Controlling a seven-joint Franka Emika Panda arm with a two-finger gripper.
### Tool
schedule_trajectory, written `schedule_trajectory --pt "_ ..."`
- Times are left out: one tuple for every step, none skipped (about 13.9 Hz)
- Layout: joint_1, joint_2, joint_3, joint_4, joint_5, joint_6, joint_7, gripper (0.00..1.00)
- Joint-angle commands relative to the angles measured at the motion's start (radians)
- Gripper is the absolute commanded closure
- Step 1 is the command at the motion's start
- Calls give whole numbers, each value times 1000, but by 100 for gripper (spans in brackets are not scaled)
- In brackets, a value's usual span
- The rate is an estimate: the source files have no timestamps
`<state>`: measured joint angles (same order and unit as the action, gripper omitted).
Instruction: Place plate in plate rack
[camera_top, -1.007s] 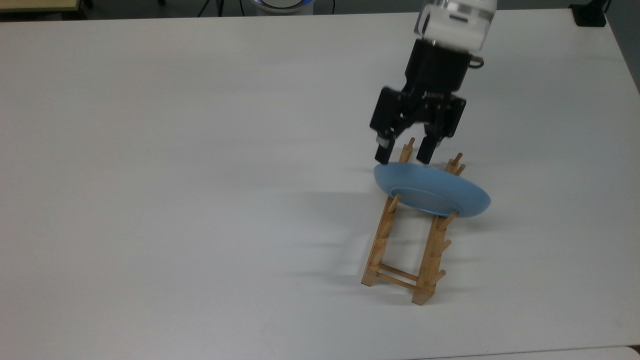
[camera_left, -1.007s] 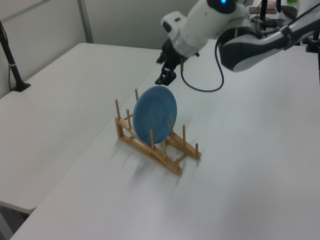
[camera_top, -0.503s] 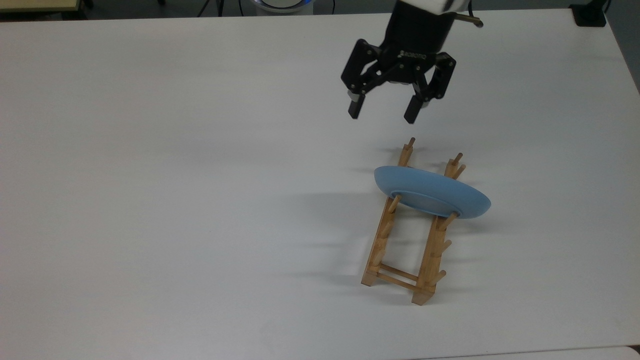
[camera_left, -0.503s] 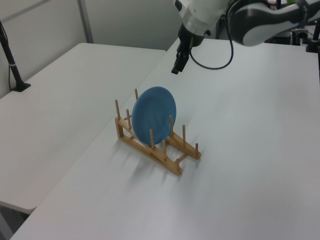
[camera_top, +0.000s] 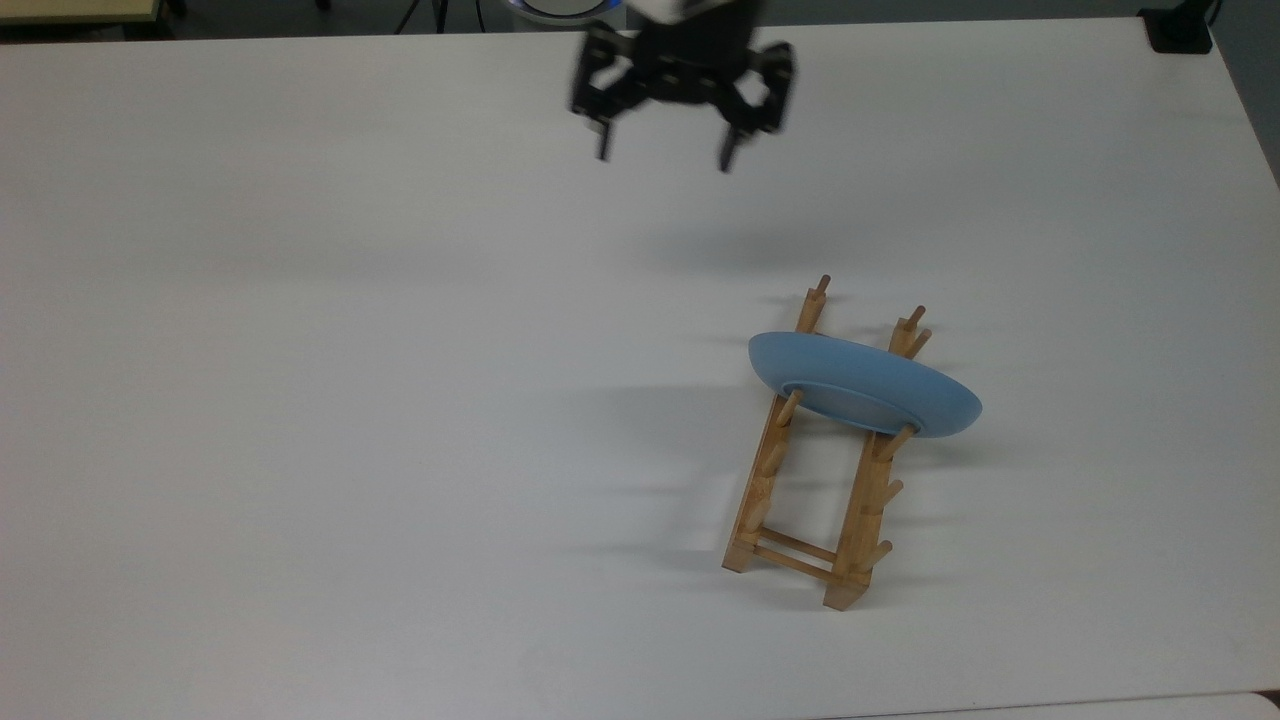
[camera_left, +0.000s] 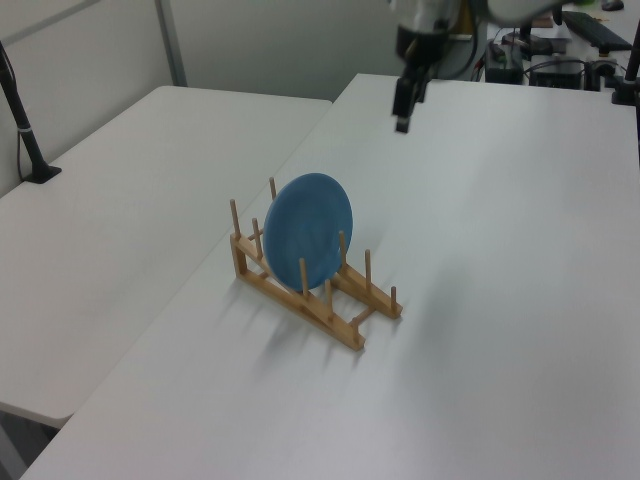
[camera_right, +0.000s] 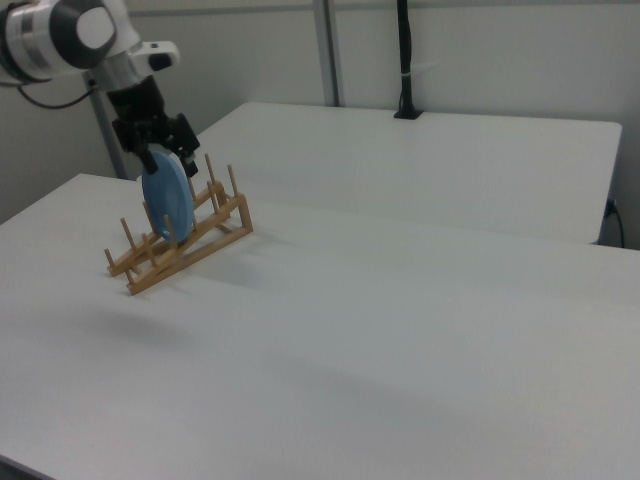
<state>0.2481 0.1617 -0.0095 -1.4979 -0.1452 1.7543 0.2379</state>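
While the round glossy blue plate (camera_top: 865, 388) stands on edge between the pegs of the long light-brown wooden plate rack (camera_top: 812, 470), the black two-finger gripper (camera_top: 664, 158) hangs well apart from that rack.
Its jaws are spread wide and hold nothing; the rack sits on the white table (camera_top: 350, 400).

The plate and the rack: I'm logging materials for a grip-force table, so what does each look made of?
The plate: probably glazed ceramic, possibly hard plastic; its even mid-blue surface has a soft sheen and a moulded foot ring underneath. The plate rack: light-brown wood, likely bamboo or pine, matte and seemingly unpainted, with squared rails and round dowel pegs.
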Motion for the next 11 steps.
schedule_trajectory --pt "-153 -85 16 -33 125 -134 -141 0" --pt "-196 -102 17 -38 139 -169 -181 0" --pt "-228 -120 17 -48 145 -206 -234 0" --pt "-246 -139 16 -54 145 -229 -273 0" --pt "-262 -149 14 -58 145 -237 -278 0" --pt "-274 -149 14 -59 135 -242 -278 0" --pt "-276 -148 8 -65 128 -233 -279 0" --pt "-274 -142 8 -68 106 -230 -279 0" --pt "-274 -142 8 -67 93 -231 -278 0" --pt "-274 -142 8 -65 93 -236 -278 0" --pt "-274 -142 6 -64 91 -236 -278 0"
